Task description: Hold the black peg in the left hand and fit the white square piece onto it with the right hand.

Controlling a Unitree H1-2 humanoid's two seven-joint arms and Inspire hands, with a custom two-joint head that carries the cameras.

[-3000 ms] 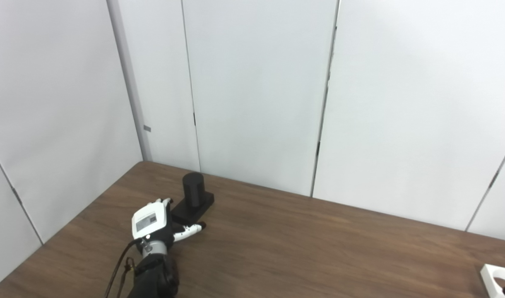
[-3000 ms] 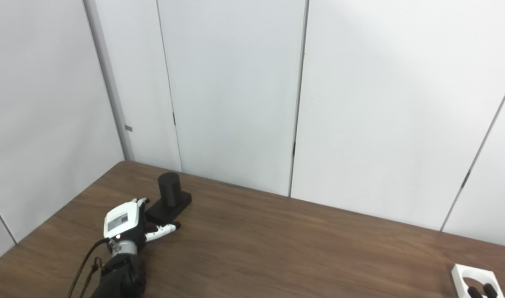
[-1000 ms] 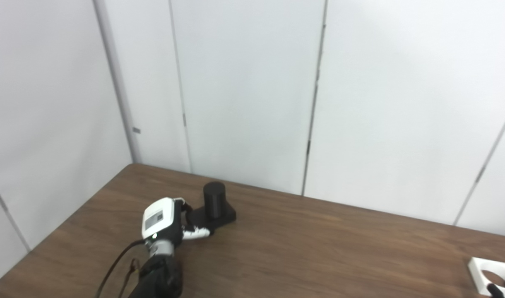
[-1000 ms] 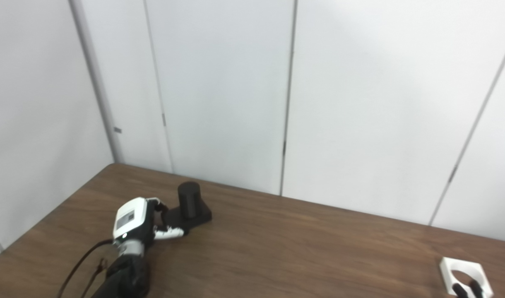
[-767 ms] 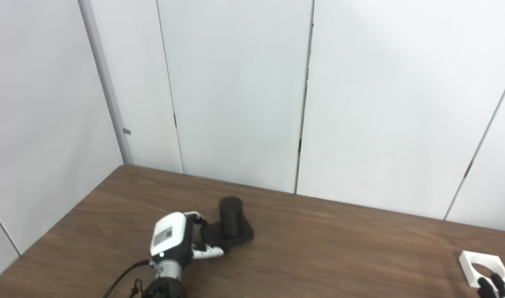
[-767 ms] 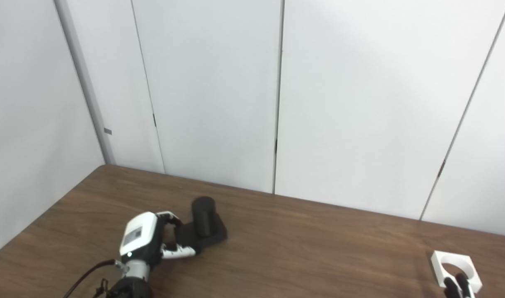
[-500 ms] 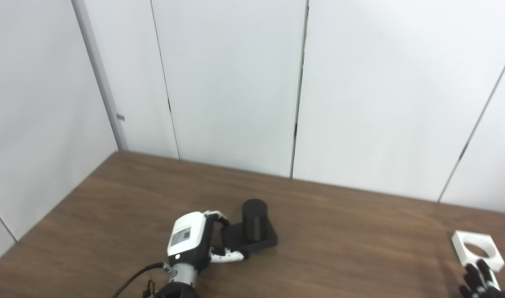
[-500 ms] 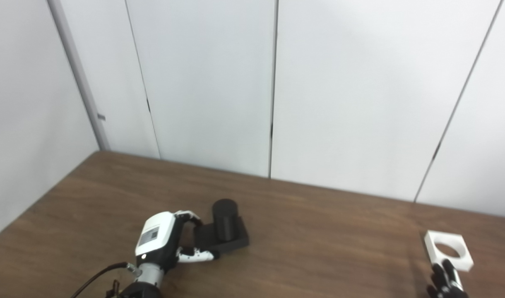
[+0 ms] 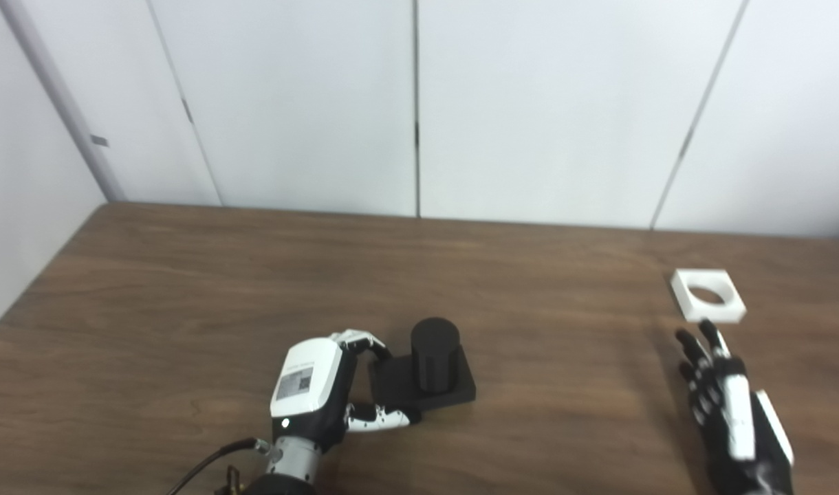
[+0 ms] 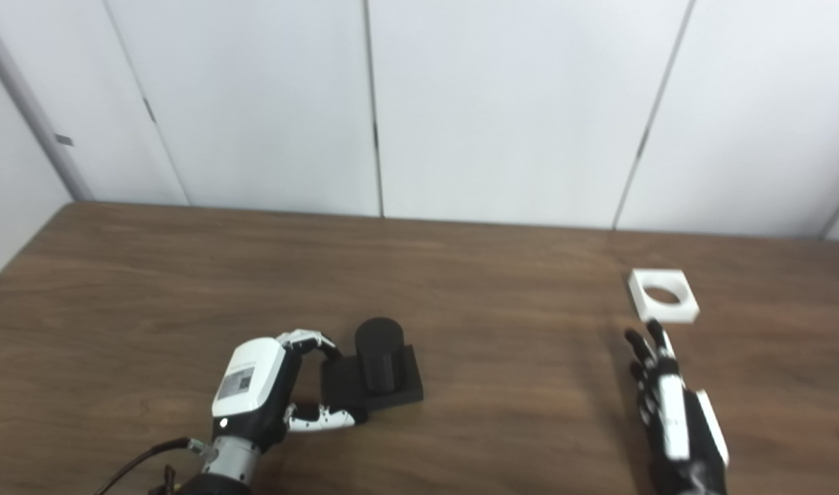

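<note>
My left hand [image 9: 309, 392] lay near the counter's [image 9: 186, 275] front edge, its fingers [image 9: 364, 340] curled around the square base of the black peg [image 9: 433, 354], which stood upright. My right hand [image 9: 732, 419] held nothing, fingers spread and extended, just short of the white square piece [image 9: 707, 304], which lay flat near the counter's right edge, not touched.

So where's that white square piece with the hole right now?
The white square piece lies flat on the table, far right side, just beyond the fingertips of the open right hand, which isn't touching it.
</note>
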